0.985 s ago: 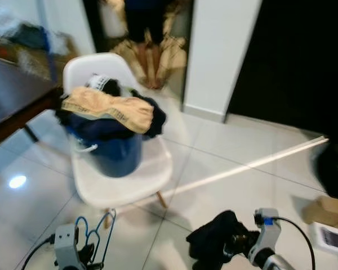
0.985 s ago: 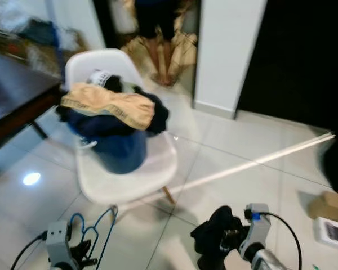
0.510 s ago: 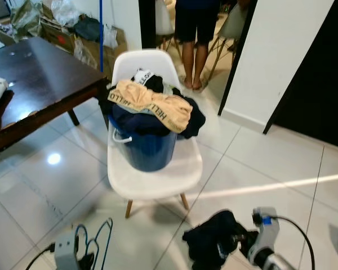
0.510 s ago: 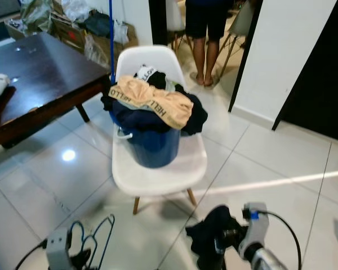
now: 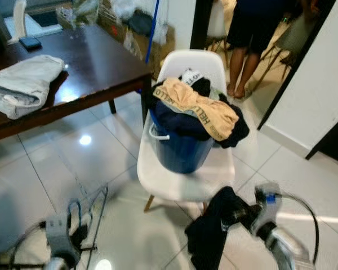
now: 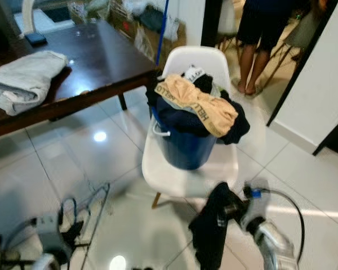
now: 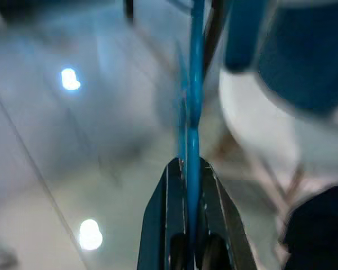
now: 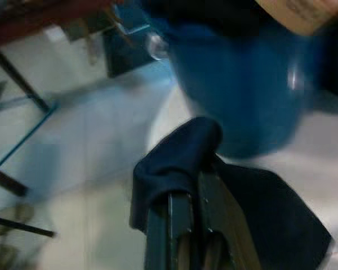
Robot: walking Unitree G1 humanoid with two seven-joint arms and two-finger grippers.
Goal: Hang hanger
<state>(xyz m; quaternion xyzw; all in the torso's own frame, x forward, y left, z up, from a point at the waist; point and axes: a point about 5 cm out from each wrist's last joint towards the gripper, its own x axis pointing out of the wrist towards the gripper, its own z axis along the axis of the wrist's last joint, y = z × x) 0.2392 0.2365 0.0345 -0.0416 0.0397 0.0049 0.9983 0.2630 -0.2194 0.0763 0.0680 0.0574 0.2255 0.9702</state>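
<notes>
Left eye view: left gripper [image 5: 73,233] low at the near left over the tiled floor [image 5: 56,169], black fingers [image 7: 169,197] pressed together on the thin blue hanger [image 7: 192,112], hanger rising from the pinch toward the white chair [image 5: 183,174]. Right gripper [image 5: 236,212] low at the near right, arm reaching forward beside the chair, fingers [image 8: 180,225] clamped on a dark garment [image 5: 208,233] drooping toward the floor. On the chair seat, a blue bucket [image 5: 183,152] heaped with clothes, a tan waistband [image 5: 194,107] on top printed "HELLO", part of the lettering hidden by folds; beyond, a dark wooden table [image 5: 96,62] with a folded grey cloth [image 5: 22,84], and a person's legs [image 5: 242,73] behind the chair.
</notes>
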